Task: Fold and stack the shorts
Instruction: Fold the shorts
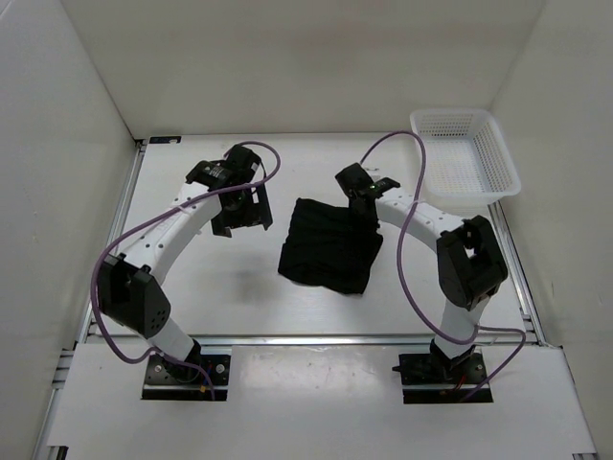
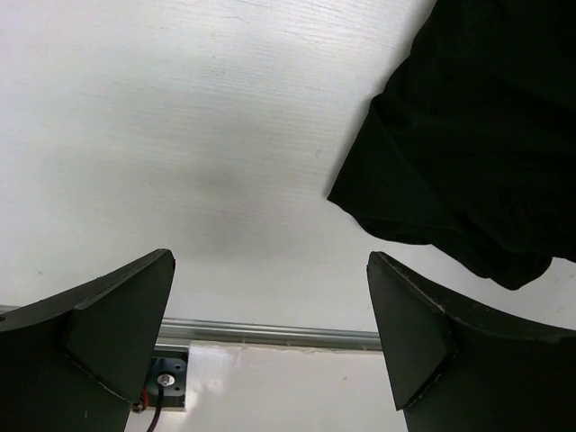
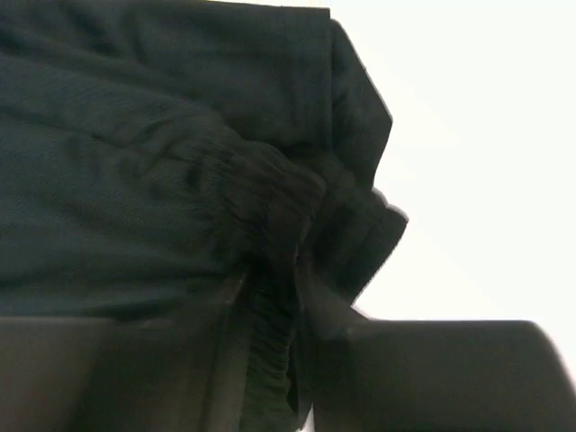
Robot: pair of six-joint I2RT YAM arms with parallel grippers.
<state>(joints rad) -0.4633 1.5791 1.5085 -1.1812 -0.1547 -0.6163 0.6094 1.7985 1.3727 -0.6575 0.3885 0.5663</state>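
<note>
The pair of plain black soft cloth shorts (image 1: 328, 251) lies as a rough folded slab at the middle of the white table (image 1: 201, 287). It sits between the two arms and well apart from the white plastic mesh basket (image 1: 501, 153) at the far right corner. The right gripper (image 1: 370, 209) is at the shorts' far right edge, its jaws narrow. A ruched band of cloth, probably the waistband, is bunched between them, but whether they actually pinch it cannot be told. The left gripper (image 1: 239, 213) hovers wide open over bare table near the shorts' left edge, holding nothing. The cloth looks light, limp and likely to sag or fall open. It probably wants taking at the thicker waistband or a layered corner, with all layers pinched together.
</note>
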